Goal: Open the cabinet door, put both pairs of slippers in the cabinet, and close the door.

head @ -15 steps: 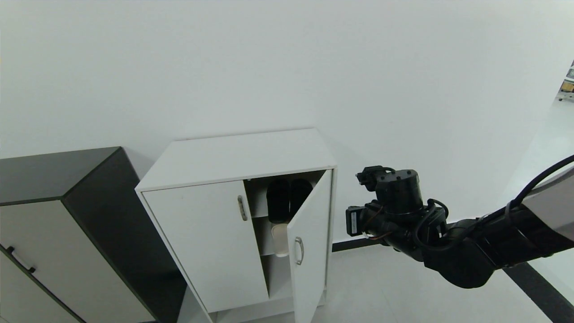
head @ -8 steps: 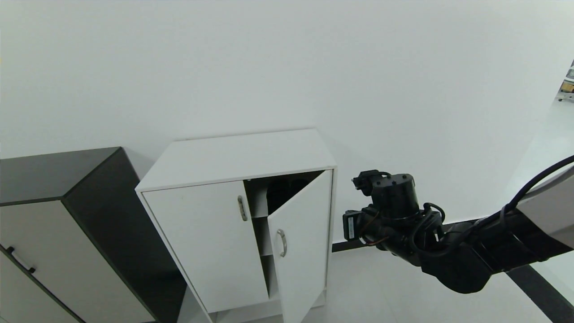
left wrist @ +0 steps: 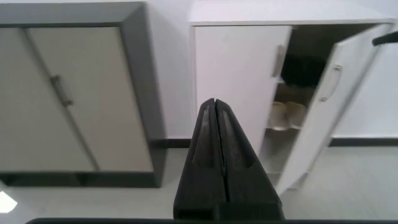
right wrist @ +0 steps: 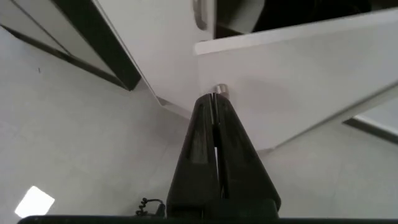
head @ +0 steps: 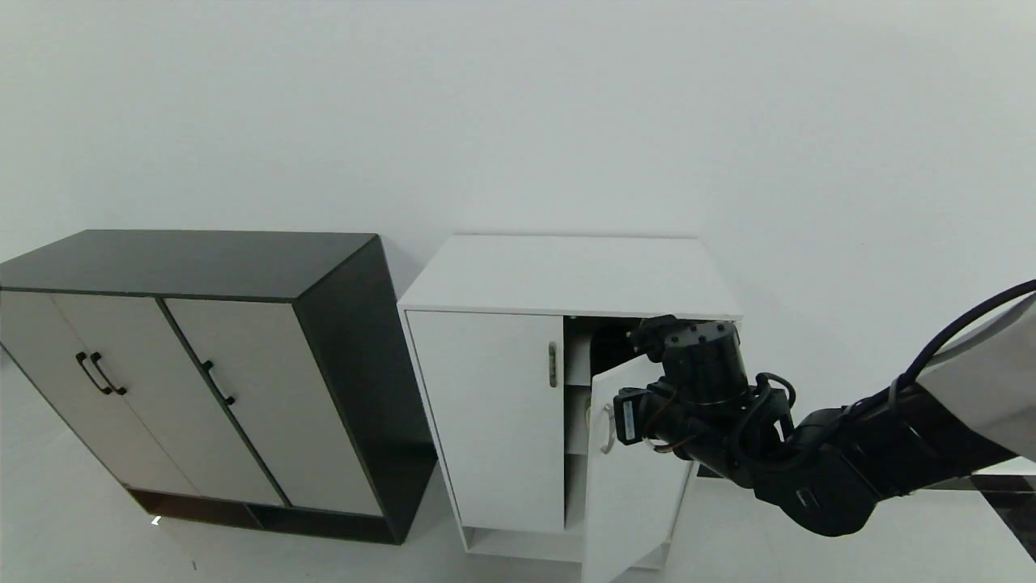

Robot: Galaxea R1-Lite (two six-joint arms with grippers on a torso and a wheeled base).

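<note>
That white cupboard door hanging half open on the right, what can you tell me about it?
The white cabinet's right door is a plain flat panel, seemingly smooth laminated board. Hinged on its outer edge, it stands partly open, swung toward the robot, beside the shut left door. A slim vertical metal bar handle sits near its free edge. The black right gripper, fingers shut, is at the outer face right by that handle; actual contact I cannot confirm.
</note>
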